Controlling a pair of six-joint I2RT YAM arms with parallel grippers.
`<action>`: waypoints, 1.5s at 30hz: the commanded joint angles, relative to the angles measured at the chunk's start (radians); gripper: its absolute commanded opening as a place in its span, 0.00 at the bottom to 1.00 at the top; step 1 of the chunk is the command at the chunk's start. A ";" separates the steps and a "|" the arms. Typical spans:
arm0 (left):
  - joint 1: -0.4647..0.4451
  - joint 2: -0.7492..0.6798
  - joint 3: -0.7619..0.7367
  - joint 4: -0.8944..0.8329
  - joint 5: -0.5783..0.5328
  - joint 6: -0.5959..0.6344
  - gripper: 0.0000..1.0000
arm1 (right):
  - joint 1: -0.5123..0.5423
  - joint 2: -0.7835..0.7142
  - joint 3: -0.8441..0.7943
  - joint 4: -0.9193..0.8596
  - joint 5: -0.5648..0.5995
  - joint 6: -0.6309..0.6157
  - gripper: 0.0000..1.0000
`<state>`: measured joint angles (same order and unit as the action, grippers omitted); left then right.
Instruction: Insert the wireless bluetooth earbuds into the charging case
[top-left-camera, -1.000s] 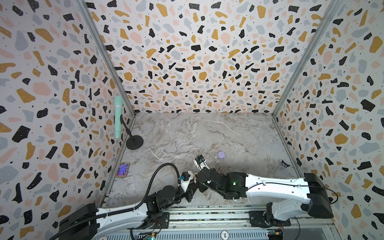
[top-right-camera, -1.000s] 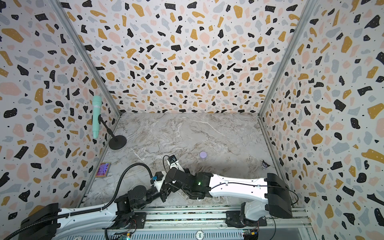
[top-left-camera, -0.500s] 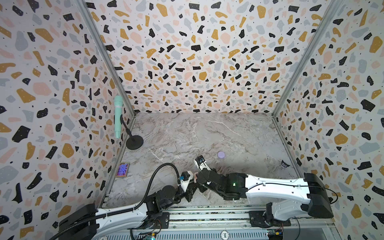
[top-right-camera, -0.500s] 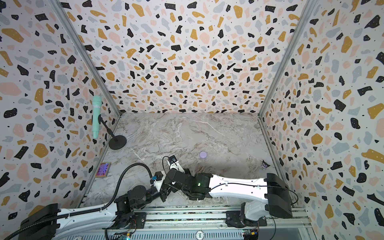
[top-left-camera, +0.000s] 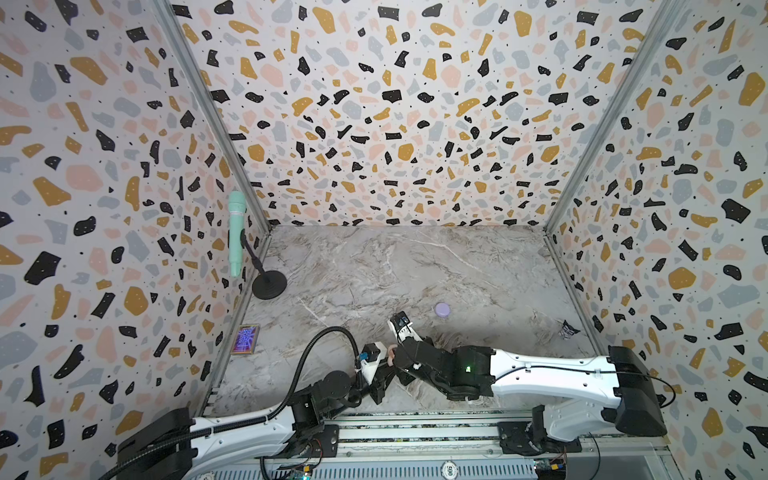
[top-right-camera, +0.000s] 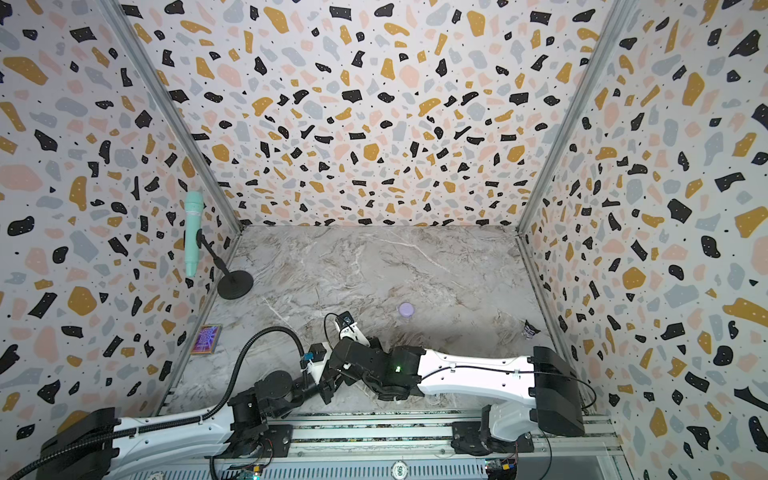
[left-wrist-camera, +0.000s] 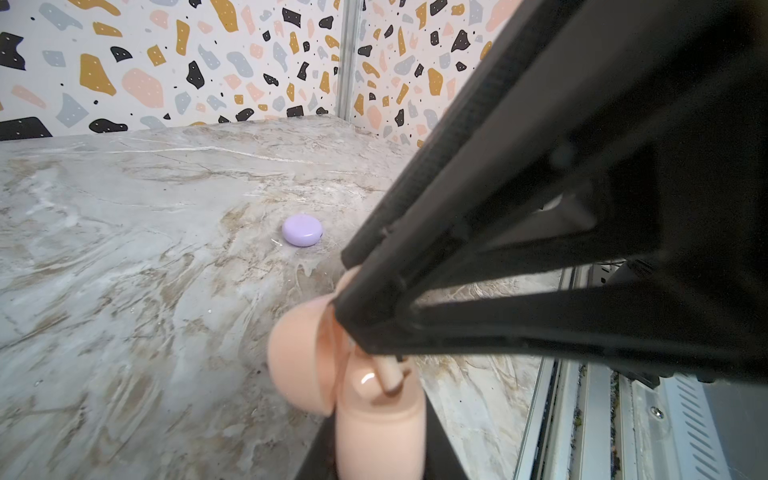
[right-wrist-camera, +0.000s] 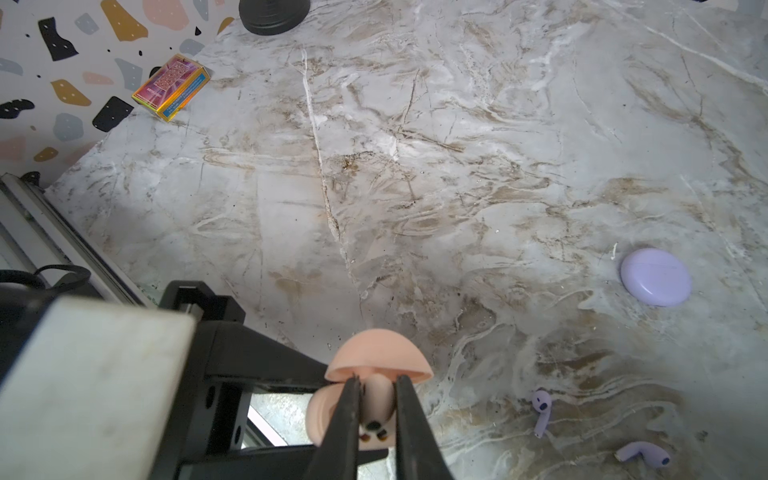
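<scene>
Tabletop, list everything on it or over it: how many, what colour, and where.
peach-pink charging case: one, lid open, held above the table's front edge
peach-pink earbud: one, at the open case's mouth
lavender charging case: one, closed, on the table right of centre
lavender earbuds: two, loose on the table, apart
microphone: one, mint green, on a black stand, far left
card box: one, iridescent purple, by the left wall
wrapper: one, dark, crumpled, by the right wall
left gripper: black, shut on the peach-pink charging case
right gripper: black, shut on the peach-pink earbud
</scene>
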<state>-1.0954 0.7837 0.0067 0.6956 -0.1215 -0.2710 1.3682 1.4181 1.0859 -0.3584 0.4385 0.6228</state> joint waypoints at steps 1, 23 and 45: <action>-0.001 -0.018 -0.004 0.057 -0.013 0.026 0.00 | 0.005 -0.016 0.008 -0.025 -0.016 -0.011 0.16; -0.001 -0.087 -0.034 0.088 -0.050 0.054 0.00 | 0.005 -0.064 -0.014 -0.018 -0.014 0.007 0.16; -0.001 -0.083 -0.040 0.110 -0.045 -0.007 0.00 | 0.004 -0.071 -0.007 -0.016 -0.002 0.009 0.15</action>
<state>-1.0954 0.7113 0.0067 0.6930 -0.1436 -0.2543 1.3682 1.3731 1.0855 -0.3367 0.4343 0.6273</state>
